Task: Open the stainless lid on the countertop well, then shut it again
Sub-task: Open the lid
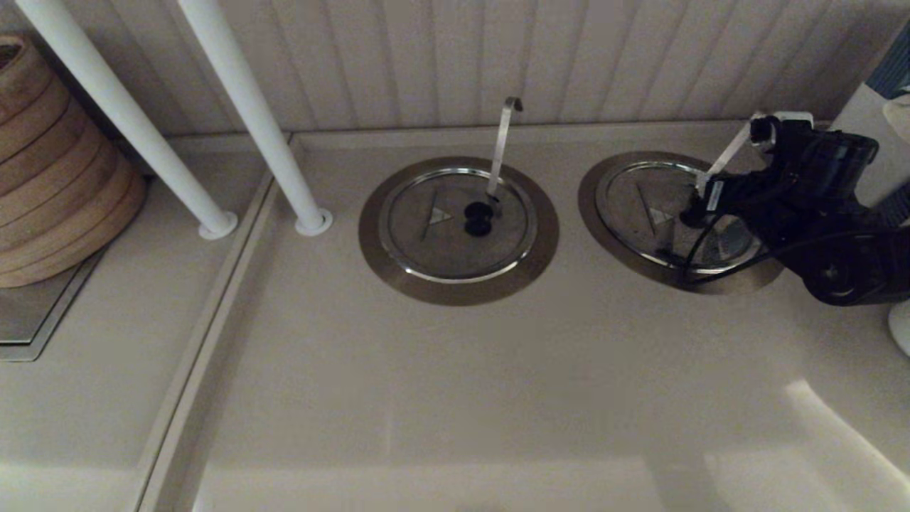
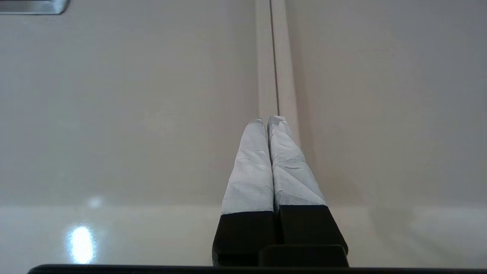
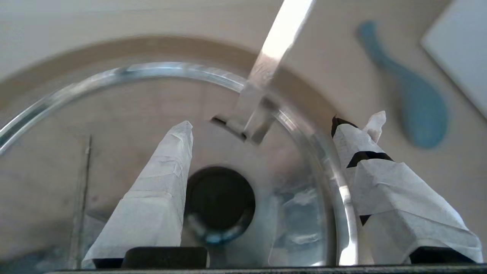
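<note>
The stainless lid lies flat and closed on the countertop well, at the right of the head view. My right gripper hovers low over it, open. In the right wrist view the gripper straddles the black knob; one taped finger is right beside the knob, the other finger is out past the bright rim. A bluish smudge shows on the lid. My left gripper is shut on nothing above bare counter, out of the head view.
A flat steel handle rises from a notch in the lid. A like lid with a curled-hook ladle handle lies to the left. Two white poles and stacked bamboo steamers stand far left. A blue spoon lies nearby.
</note>
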You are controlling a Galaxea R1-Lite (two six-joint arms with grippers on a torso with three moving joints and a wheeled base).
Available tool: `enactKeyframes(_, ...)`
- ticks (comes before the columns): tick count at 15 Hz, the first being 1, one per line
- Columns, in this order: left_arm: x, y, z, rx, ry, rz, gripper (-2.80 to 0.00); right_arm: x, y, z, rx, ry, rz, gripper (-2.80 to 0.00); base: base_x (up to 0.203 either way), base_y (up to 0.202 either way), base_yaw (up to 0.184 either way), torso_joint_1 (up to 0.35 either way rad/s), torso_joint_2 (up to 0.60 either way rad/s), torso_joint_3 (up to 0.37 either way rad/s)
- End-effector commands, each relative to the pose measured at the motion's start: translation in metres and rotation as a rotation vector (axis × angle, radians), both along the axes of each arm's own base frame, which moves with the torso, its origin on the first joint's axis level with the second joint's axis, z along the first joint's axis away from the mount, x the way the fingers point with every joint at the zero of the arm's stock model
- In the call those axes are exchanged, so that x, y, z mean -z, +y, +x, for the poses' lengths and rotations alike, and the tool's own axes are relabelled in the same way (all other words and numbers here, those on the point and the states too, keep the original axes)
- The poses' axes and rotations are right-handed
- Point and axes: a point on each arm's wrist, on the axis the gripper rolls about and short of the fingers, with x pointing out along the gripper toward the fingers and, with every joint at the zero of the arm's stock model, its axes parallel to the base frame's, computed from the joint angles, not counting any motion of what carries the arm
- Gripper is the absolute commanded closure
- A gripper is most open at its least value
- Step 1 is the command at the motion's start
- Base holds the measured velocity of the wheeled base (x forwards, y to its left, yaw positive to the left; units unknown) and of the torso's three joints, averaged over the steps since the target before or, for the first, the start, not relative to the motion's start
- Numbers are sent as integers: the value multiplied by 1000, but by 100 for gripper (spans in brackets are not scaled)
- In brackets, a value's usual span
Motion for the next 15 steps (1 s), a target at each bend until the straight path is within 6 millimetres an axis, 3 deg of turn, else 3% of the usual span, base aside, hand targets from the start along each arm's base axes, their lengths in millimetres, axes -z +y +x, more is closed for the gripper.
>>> enactKeyframes(1, 0, 0, 0, -1, -1, -1, 0, 15, -1, 9, 7, 31, -1, -280, 0, 0, 0, 0, 0, 0)
enactKeyframes(6, 0, 0, 0, -1, -1, -1, 0, 41, 2, 21, -6, 72, 64, -280, 0, 0, 0, 0, 0, 0)
enactKeyframes(12, 0, 0, 0, -1, 0, -1, 0, 39, 2, 21, -7, 64, 67, -280, 0, 0, 0, 0, 0, 0)
enactKeyframes(15, 0, 0, 0, -1, 0, -1, 0, 34, 11, 21, -30, 40, 109, -280, 0, 0, 0, 0, 0, 0)
